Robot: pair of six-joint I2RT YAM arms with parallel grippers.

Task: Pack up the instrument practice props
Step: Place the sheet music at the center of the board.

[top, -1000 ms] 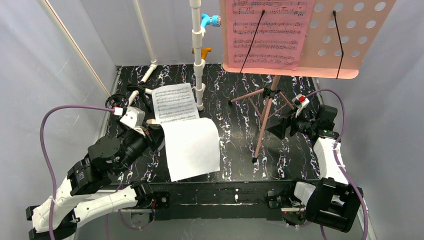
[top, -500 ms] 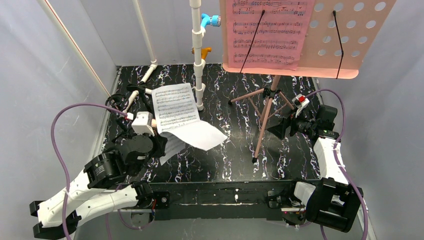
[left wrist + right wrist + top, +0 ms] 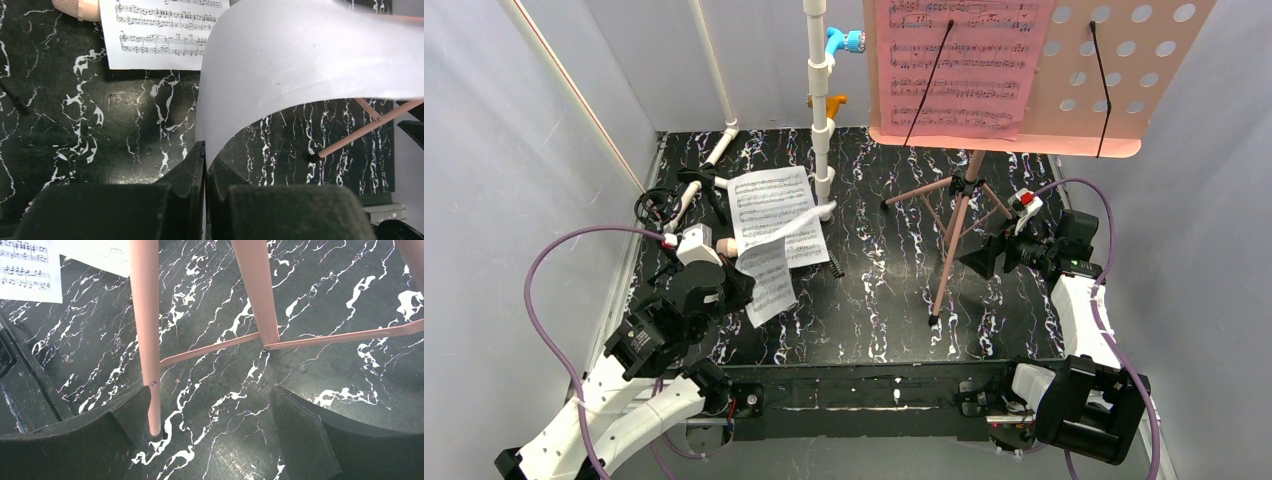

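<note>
Fingers of our left gripper (image 3: 205, 155) are clamped tight on the edge of a white sheet-music page (image 3: 300, 60). We have lowered it over the second white printed page (image 3: 764, 200), so stacking looks close. Our right gripper (image 3: 210, 440) gapes wide near the legs of the pink tripod music stand (image 3: 957, 235), holding nothing. Beneath lies a black, white-veined marble tabletop (image 3: 884, 300); pale grey walls (image 3: 524, 150) enclose it.

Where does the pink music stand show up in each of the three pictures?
Top view: pink music stand right of centre, desk at the top edge.
Left wrist: only two legs, at the right edge above and below the curled white page.
Right wrist: its legs cross the middle.
Shared landmark: the black, white-veined table.
</note>
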